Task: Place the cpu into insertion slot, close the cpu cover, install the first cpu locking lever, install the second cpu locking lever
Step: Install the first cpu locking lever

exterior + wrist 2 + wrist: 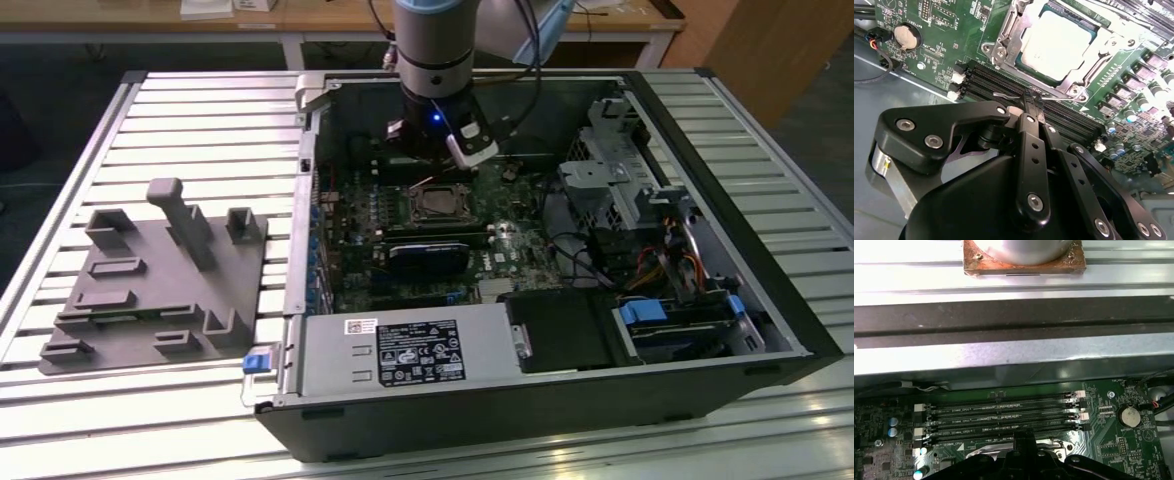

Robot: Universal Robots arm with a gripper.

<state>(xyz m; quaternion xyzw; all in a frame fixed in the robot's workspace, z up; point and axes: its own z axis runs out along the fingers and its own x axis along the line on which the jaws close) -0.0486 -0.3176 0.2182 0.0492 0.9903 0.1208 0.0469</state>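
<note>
Second wrist view: gripper pinched narrow on lever, beside cover lying over cpu. Lever likely thin, springy, slippery wire; best held near its free end.

Bright, uneven light from overhead fell across the exterior view. The slatted metal table glared white along its near edge and at the exterior view's left, while the open computer case held deep shadow inside. A small blue lamp glowed on the arm. In the second wrist view glare washed the cpu almost white, and the black gripper swallowed light, with small highlights on its screws. In the first wrist view the case wall shone pale beneath a dark shadow band.
</note>
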